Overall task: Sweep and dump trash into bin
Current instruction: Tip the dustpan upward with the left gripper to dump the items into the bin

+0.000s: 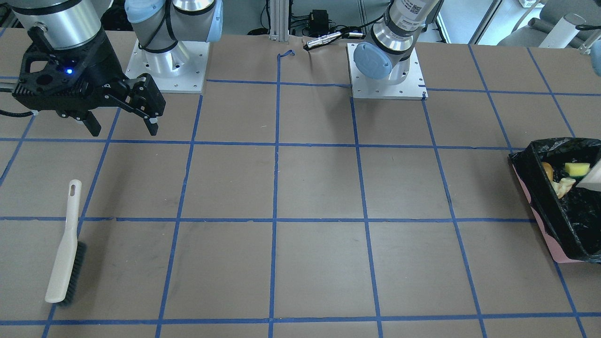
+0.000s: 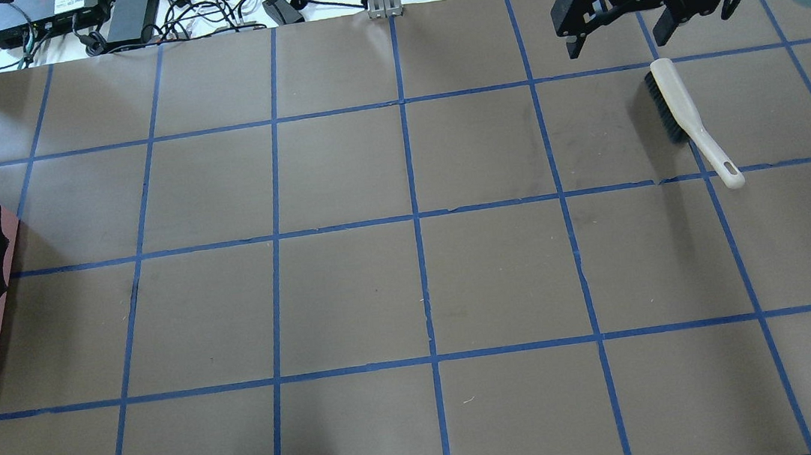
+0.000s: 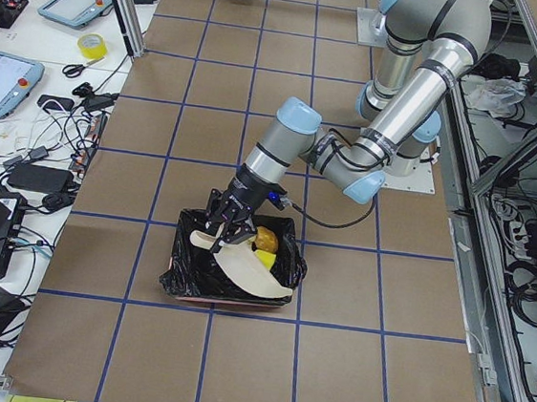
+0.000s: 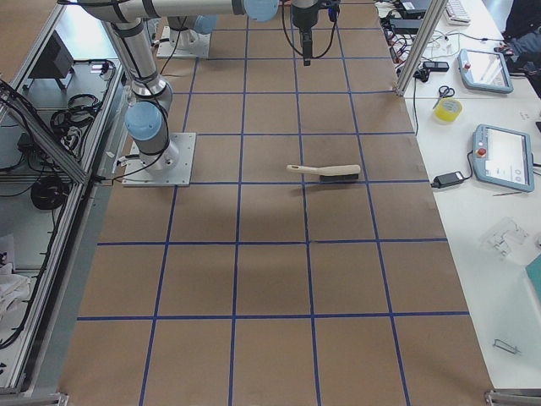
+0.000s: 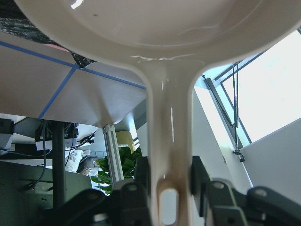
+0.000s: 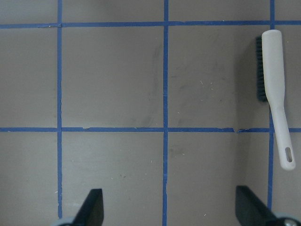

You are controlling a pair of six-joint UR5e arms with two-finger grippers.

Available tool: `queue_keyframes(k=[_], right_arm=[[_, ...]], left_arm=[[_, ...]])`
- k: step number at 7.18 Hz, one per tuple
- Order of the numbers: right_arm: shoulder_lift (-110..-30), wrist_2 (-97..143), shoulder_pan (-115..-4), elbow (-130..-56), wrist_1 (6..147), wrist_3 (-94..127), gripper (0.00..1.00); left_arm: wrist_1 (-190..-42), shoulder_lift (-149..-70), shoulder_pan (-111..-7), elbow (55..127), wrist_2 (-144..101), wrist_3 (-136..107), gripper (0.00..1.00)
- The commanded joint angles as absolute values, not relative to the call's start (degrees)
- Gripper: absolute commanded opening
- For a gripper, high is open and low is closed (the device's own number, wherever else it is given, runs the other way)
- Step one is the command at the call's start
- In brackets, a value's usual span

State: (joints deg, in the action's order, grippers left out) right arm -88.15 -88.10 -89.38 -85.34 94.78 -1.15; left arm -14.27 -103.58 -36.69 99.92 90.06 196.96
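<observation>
Dustpan over the bin, trash inside, brush lying loose on the table.
The left end effector (image 5: 168, 182) is clamping the handle of the beige dustpan (image 3: 251, 274) between its fingers and is holding the pan tilted over the bin (image 1: 528, 174), its lip dipping inside the black bag. The bin is sitting at the end of the table (image 1: 319, 188) on the robot's left. Inside it, the yellow sponge (image 1: 576, 168), the brown potato (image 1: 547, 171) and the pale curved slice (image 1: 563, 186) are lying close together on the bag. The right end effector (image 1: 123, 126) is hanging above the table on the robot's right side, its fingers spread wide and gripping nothing. The brush (image 2: 688, 119) is lying flat on the table near it, apart from it, with its dark bristles facing sideways.
</observation>
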Motion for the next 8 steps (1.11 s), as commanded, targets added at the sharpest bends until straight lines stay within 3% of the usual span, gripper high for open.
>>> queue_keyframes(k=[1,4,7,8], right_arm=[[-88.24,-88.24,-89.38,-85.34,94.83,-1.14,1.00],[-88.24,-88.24,-89.38,-85.34,94.84,-1.14,1.00],[-88.24,-88.33,-89.38,-85.34,94.83,-1.14,1.00],[-88.24,-88.33,-89.38,-85.34,94.92,-1.14,1.00]], left_arm=[[-13.62,-102.66,-36.65,101.33,90.09,196.96,0.00],[-27.17,-102.65,-37.17,96.36,89.74,196.26,0.00],[-60.11,-105.81,-39.71,76.09,89.47,185.93,0.00],[-64.03,-106.69,-42.16,74.02,89.56,180.41,0.00]])
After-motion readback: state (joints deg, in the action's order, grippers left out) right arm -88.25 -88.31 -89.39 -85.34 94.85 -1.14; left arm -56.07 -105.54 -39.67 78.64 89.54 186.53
